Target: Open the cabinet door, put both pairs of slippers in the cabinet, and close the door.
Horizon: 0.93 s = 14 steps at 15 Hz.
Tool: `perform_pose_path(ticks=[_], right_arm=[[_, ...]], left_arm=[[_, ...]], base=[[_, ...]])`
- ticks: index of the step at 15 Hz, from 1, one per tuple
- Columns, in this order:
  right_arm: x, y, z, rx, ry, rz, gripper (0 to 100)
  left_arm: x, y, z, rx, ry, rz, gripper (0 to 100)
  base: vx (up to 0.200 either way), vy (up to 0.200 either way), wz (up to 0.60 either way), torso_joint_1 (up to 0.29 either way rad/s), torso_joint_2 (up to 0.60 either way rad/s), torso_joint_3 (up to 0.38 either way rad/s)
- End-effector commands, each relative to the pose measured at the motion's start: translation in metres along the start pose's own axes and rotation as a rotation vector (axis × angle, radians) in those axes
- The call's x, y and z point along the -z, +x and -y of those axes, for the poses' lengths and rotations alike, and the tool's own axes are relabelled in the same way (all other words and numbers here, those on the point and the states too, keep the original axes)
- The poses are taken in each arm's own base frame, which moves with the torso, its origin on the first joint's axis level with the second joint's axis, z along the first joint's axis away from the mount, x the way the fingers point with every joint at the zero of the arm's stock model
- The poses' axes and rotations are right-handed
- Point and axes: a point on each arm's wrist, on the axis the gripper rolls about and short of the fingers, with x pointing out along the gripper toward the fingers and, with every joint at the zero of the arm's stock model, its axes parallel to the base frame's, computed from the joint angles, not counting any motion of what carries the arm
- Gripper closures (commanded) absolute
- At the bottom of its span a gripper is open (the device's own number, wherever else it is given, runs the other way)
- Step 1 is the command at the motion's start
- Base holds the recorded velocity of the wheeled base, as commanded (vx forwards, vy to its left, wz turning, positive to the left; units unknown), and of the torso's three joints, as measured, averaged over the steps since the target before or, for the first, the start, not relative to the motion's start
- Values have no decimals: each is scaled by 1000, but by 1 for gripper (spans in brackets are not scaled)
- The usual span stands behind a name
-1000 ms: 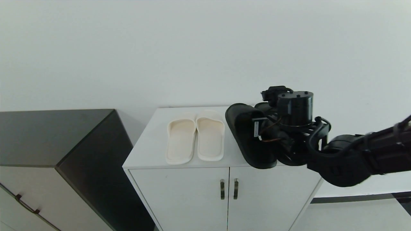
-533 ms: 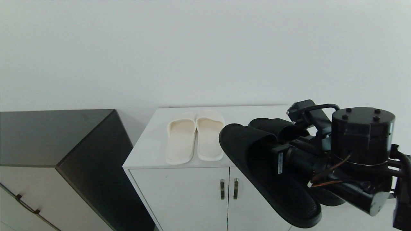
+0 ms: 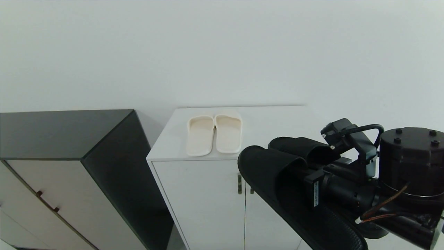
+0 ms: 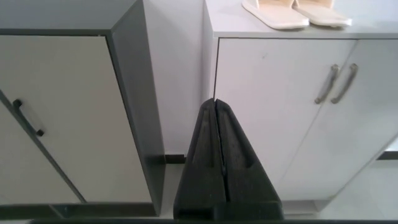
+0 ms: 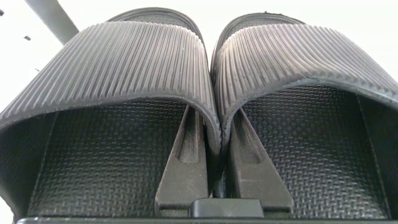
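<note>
A pair of cream slippers (image 3: 214, 134) lies side by side on top of the white cabinet (image 3: 201, 201), near its left front edge. Both cabinet doors are closed, and their metal handles (image 3: 239, 183) meet at the middle. My right gripper (image 5: 214, 165) is shut on the pair of black slippers (image 3: 277, 170), with one finger inside each slipper pinching the inner walls together. It holds them in the air in front of the cabinet's right door. My left gripper (image 4: 219, 149) is shut and empty, low in front of the cabinet's left side, and the cream slippers (image 4: 292, 11) lie above it.
A dark cabinet (image 3: 114, 180) with pale drawer fronts and dark pulls stands right beside the white cabinet on its left. A plain white wall is behind both. The cabinet top (image 3: 277, 119) to the right of the cream slippers is bare.
The right gripper lifted the black slippers off the cabinet top and drew them back and down, towards the camera. The head view has also shifted, so the cabinet looks smaller and farther off.
</note>
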Motion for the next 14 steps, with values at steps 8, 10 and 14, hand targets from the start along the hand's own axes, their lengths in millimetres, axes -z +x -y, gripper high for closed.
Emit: perform_pose_path(ticks=[8, 10, 14], right_arm=[[12, -3, 3, -20, -26, -38, 100], [13, -3, 3, -22, -27, -42, 100], [15, -4, 4, -21, -29, -48, 100]], left_arm=[[0, 0, 0, -2, -1, 0, 100], [0, 0, 0, -2, 1, 0, 100], [0, 0, 0, -2, 1, 0, 100]], base=[[-25, 0, 0, 1, 0, 0], [0, 0, 0, 0, 0, 0], [0, 0, 0, -157, 375, 212]])
